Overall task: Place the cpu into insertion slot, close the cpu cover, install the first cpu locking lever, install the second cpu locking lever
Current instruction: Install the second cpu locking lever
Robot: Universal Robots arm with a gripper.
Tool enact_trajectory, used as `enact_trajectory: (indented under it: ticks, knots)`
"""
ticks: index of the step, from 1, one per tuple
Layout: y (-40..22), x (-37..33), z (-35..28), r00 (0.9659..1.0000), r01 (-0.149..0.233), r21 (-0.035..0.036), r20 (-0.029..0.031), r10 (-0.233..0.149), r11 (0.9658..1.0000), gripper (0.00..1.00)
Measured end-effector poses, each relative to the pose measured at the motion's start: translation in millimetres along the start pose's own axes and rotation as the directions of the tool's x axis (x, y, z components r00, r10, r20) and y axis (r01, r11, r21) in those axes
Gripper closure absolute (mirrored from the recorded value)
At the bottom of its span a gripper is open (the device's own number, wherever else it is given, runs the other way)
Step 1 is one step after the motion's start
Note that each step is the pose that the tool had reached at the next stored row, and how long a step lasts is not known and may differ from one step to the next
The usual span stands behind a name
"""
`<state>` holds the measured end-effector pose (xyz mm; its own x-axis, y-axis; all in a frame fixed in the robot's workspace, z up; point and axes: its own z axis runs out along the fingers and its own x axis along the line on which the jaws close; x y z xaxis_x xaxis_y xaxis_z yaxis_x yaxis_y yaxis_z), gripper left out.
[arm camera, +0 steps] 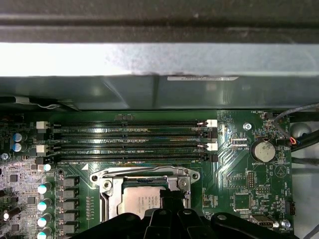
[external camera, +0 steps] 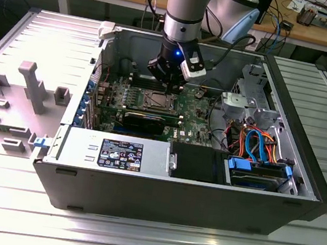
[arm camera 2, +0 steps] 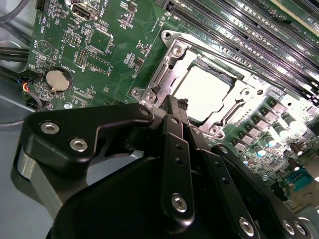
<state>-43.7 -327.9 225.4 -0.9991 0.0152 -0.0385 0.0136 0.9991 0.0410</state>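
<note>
- Chip placement looks done: the cpu (arm camera 2: 203, 93), a small flat square with a pale silver-grey metal top, lies seated in the insertion slot (arm camera: 144, 196), the square metal-rimmed socket on the green circuit board (external camera: 199, 112), beside the long black memory slots (arm camera: 132, 142).
- The cpu cover (arm camera 2: 164, 77), a thin dull-silver metal frame with a large square window, appears to lie down around the chip in both wrist views; whether it is latched I cannot tell, and the locking levers cannot be picked out with certainty.
- The black gripper (arm camera 2: 175, 103) hangs just above the socket's rim at the side toward the round battery; its fingers (arm camera 2: 178, 112) look drawn together into one narrow tip with nothing between them. In the exterior view it stands over the board's middle, inside the open grey computer case (external camera: 141, 184).
- Handling, as a judgement: the chip is light, rigid and slick-topped, with a fragile contact side, so it wants holding by its edges only.
- The cover is thin, springy sheet metal, best pushed at its free edge, never over the window.
- Any lever would be stiff wire, resisting near the end of its travel.
</note>
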Motion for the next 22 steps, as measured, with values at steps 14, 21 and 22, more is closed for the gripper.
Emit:
enact_trajectory:
  ticks: [14, 21, 22]
  knots:
    - [-7.0, -0.3, -3.6, 1.0000, 0.000, -0.0001, 0.0001, 0.000, 1.0000, 0.89]
    - [-9.8, -0.3, -3.6, 1.0000, 0.000, -0.0002, 0.0001, 0.000, 1.0000, 0.89]
    - [-10.1, -0.4, -3.6, 1.0000, 0.000, -0.0002, 0.0001, 0.000, 1.0000, 0.89]
